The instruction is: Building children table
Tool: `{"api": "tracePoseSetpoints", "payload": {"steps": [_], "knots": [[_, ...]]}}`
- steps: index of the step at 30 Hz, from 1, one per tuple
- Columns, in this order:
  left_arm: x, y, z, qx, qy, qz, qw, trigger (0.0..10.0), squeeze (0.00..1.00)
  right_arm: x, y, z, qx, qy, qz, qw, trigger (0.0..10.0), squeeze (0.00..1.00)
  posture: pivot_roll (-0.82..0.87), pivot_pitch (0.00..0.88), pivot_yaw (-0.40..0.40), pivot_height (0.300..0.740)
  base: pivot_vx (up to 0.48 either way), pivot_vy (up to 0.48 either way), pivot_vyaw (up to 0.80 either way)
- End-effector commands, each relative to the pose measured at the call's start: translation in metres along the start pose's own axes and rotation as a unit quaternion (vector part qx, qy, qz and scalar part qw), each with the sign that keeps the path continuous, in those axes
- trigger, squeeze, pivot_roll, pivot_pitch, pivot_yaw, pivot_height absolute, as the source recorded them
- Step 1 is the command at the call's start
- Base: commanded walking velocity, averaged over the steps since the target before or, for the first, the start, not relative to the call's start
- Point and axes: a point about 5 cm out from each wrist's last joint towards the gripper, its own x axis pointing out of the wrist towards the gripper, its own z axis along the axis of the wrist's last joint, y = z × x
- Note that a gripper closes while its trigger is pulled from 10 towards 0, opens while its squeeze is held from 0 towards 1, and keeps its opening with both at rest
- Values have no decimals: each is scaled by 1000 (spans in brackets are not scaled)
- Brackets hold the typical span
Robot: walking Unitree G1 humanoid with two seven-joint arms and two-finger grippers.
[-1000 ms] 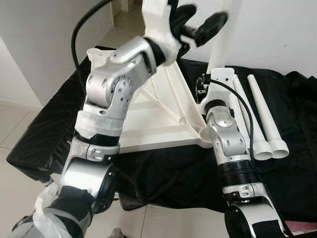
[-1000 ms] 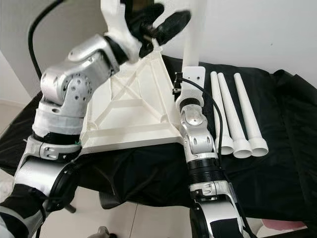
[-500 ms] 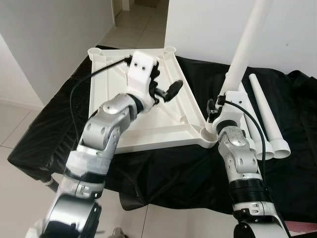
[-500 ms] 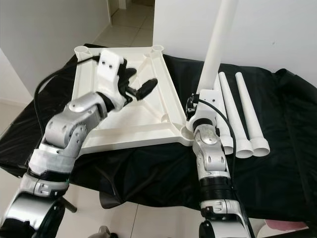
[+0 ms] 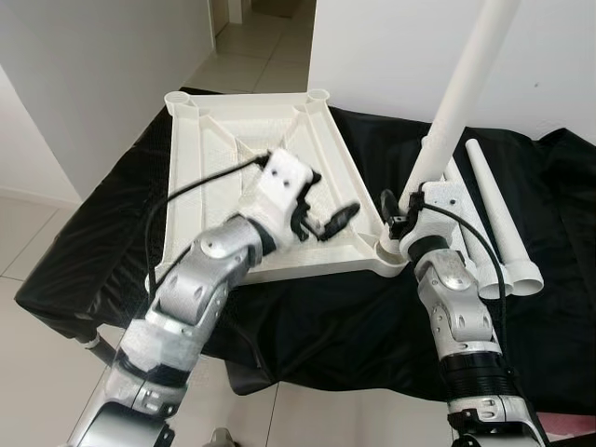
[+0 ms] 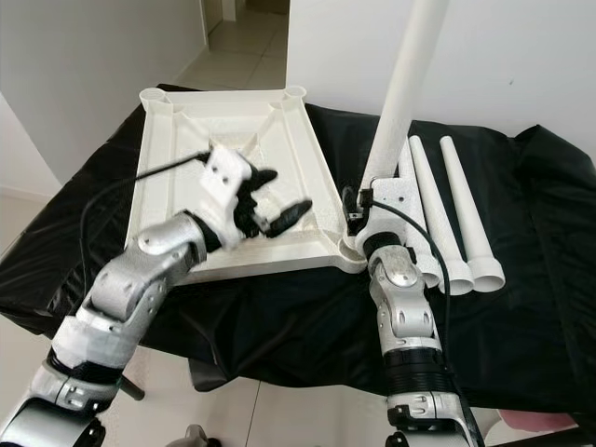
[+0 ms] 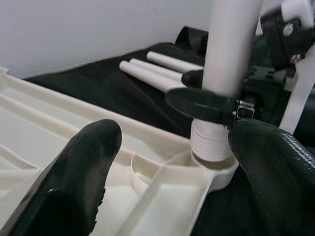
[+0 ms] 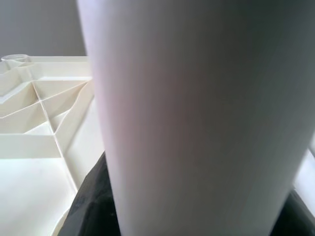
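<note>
Item: white table leg, standing in near-right corner socket of upturned tabletop | right gripper clamps its base | left gripper open, hovering alongside | likely light, stiff, smooth plastic; hold low.

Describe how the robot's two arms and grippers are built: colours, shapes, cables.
Both arms are silver metal with rounded joint housings and black bands between segments. The left arm carries pale wrapping on its lower part. Each wrist ends in a white block. A thin black cable loops along each arm. The left gripper and right gripper each have two long black fingers with rounded tips.
</note>
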Motion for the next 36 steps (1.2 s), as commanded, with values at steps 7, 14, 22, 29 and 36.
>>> {"api": "tracePoseSetpoints", "payload": {"steps": [7, 14, 22, 29, 36], "knots": [[-3, -17, -11, 23, 17, -76, 997, 10000, 0, -15, 4, -25, 8, 18, 46, 999, 10000, 0, 36, 48, -27, 740, 0, 0, 0], [-4, -16, -16, 30, 25, -74, 997, 10000, 0, -18, -2, -42, 29, 41, 33, 998, 10000, 0, 37, 41, -30, 740, 0, 0, 0], [-4, -13, -17, 36, 28, -66, 997, 10000, 0, -15, -22, -50, 78, 55, -12, 995, 10000, 0, 34, 35, -26, 740, 0, 0, 0], [-4, -11, -16, 39, 27, -65, 997, 10000, 0, -11, -19, -52, 90, 61, -12, 994, 10000, 0, 34, 37, -26, 740, 0, 0, 0], [-6, -10, -15, 39, 26, -62, 997, 10000, 0, -18, -9, -59, 29, 62, 43, 997, 10000, 0, 36, 38, -27, 740, 0, 0, 0]]}}
